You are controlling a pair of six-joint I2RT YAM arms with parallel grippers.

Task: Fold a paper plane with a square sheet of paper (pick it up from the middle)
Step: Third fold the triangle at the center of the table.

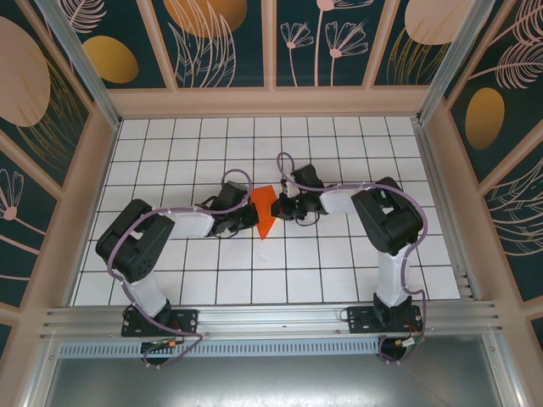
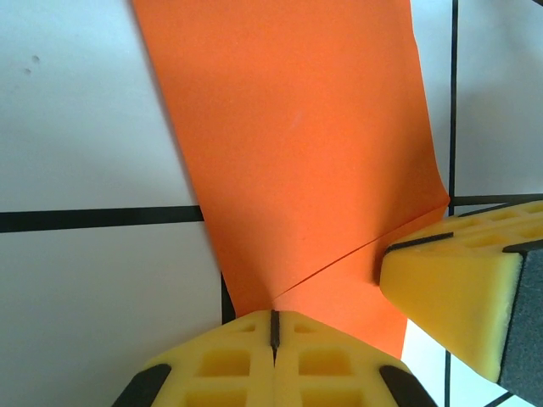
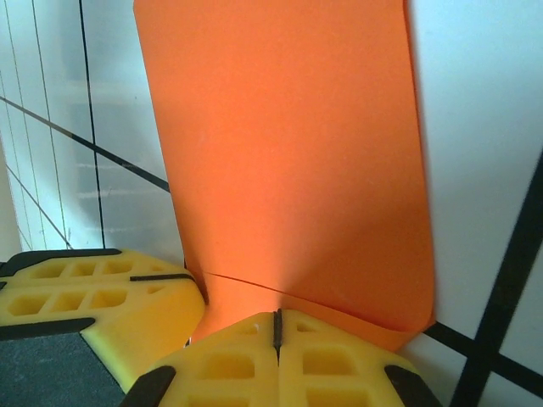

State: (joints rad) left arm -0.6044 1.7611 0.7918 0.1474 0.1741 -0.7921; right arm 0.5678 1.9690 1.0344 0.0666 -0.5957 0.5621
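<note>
Closest to the lens, in the left wrist view: the left gripper [image 2: 274, 326], yellow foam pads [image 2: 322, 335] clenched together, only a thin dark seam between. Then, by size, the enclosure walls [image 1: 221, 42], dark teal with peach leaf and flower prints, around the white table [image 1: 339, 271] ruled in a black grid. Along the near edge, an aluminium rail [image 1: 271, 318] under both arm bases. Above it, two black-and-white arms [image 1: 386, 220], bent inward from either side toward the middle of the table. Between them, the paper [image 1: 264, 214]: bright orange-red, plain, at the table's centre, partly folded, pointed end toward the rail. Left gripper at its left edge, right gripper [image 1: 286, 206] at its right edge, both touching it. In the right wrist view, right gripper likewise clenched, pads flush, tip against the sheet's lower edge, the left gripper's pad just beside it. Cannot tell whether either tip nips a layer of the paper or merely presses on it. Smallest: a fine crease [image 2: 356, 253] across the paper, from the left gripper's seam toward the right gripper's pad.
</note>
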